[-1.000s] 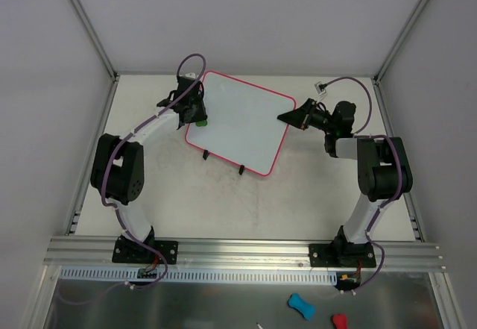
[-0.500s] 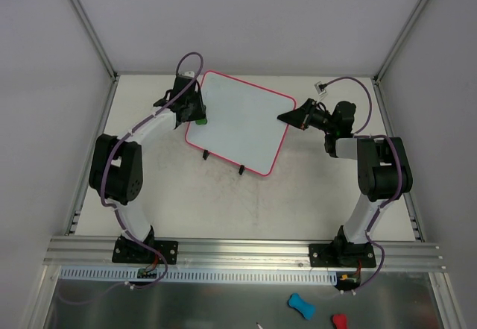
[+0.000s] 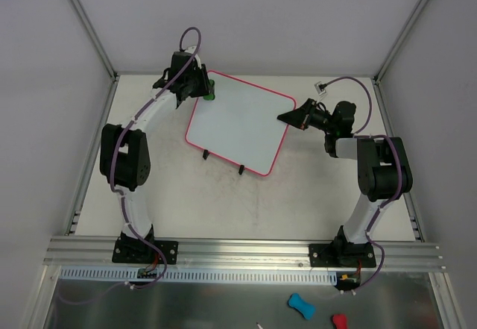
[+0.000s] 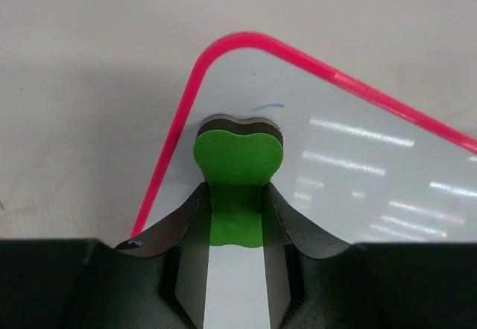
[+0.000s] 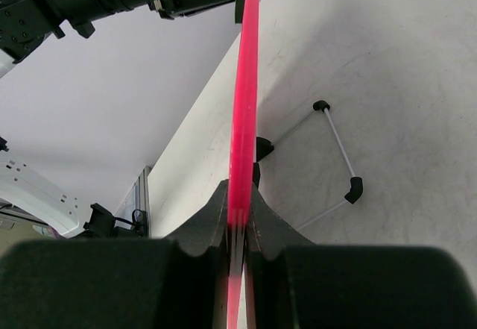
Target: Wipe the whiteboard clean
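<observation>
The left tool [image 4: 237,198] is gripping a green eraser [image 4: 238,150] on the far-left corner of the whiteboard [image 3: 238,124], which is sitting on the counter [image 3: 223,202]. The right tool [image 3: 291,116] is pinching its right edge. Flat, firm pressure should be clearing the faint blue mark [image 4: 267,107].

White whiteboard [image 3: 238,124], bright pink frame, black feet [image 3: 205,154], on a cream tabletop [image 3: 223,202]. The eraser [image 4: 238,157] is green over a dark underlayer; a faint blue mark [image 4: 267,107] shows on the white. Arms [image 3: 134,210] black and white, cables [image 3: 350,80] purple.
</observation>
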Action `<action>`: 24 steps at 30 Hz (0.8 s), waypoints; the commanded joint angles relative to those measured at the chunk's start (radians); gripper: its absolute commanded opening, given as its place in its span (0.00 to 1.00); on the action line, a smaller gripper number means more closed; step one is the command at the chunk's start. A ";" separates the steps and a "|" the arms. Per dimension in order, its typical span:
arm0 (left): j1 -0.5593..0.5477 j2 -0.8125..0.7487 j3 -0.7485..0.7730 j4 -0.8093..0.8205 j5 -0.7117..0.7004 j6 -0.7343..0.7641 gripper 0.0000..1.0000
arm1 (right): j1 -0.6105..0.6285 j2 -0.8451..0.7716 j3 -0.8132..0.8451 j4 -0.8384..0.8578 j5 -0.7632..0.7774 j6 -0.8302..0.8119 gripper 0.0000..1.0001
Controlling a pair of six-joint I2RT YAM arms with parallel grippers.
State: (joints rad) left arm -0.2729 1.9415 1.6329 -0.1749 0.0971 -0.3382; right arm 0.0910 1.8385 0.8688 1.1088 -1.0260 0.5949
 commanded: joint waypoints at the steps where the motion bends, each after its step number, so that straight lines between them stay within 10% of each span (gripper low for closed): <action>1: 0.006 0.053 0.094 0.032 0.049 0.028 0.00 | 0.027 -0.048 0.004 0.097 -0.091 -0.063 0.00; 13: 0.009 0.100 0.262 0.017 0.055 0.033 0.00 | 0.027 -0.047 0.004 0.098 -0.091 -0.060 0.00; 24: 0.020 0.037 0.116 0.009 -0.008 0.041 0.00 | 0.029 -0.048 0.002 0.098 -0.091 -0.061 0.00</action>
State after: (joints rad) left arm -0.2604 2.0224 1.8118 -0.1551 0.1188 -0.3214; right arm 0.0917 1.8385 0.8688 1.1099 -1.0309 0.5877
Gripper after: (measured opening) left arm 0.282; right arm 0.092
